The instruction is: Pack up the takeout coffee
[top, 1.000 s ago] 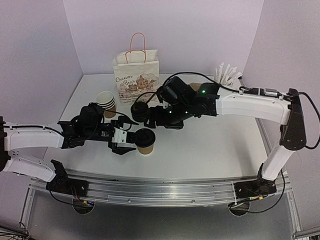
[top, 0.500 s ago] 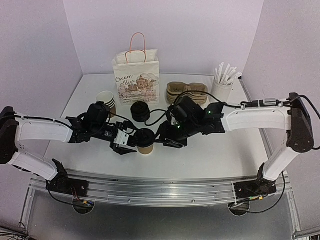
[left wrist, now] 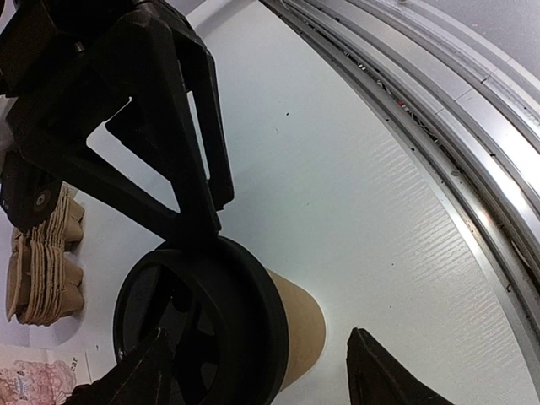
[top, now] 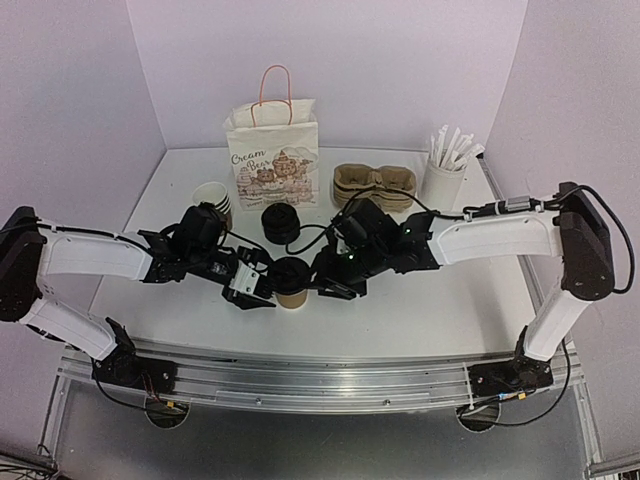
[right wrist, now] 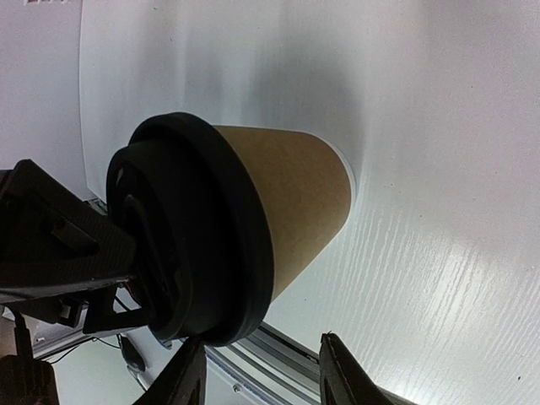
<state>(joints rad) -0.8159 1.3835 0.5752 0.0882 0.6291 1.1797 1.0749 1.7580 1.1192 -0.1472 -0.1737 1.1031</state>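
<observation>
The takeout coffee cup (top: 292, 291) is brown kraft paper under a glossy black lid (right wrist: 186, 253). The tabletop (top: 430, 300) is white with a faint wood grain. The paper bag (top: 272, 150) is white, printed in brown, with pinkish handles. The left pincer (top: 268, 288) and right pincer (top: 322, 282) are black. The walls (top: 400, 70) are pale lilac.

We take this for a robotics lab cell dressed as a café counter. Bare lilac walls (top: 330, 60) box in a white table (top: 450, 300), and two arms (top: 500, 235) with loose cables are bolted to an aluminium rail (top: 320, 375). The props are takeaway stock: a printed paper bag (top: 272, 150), stacked cups (top: 213, 200), pulp carriers (top: 375, 183), lids (top: 279, 225), a tub of wrapped sticks (top: 445, 165) and a lidded coffee (top: 291, 280).
</observation>
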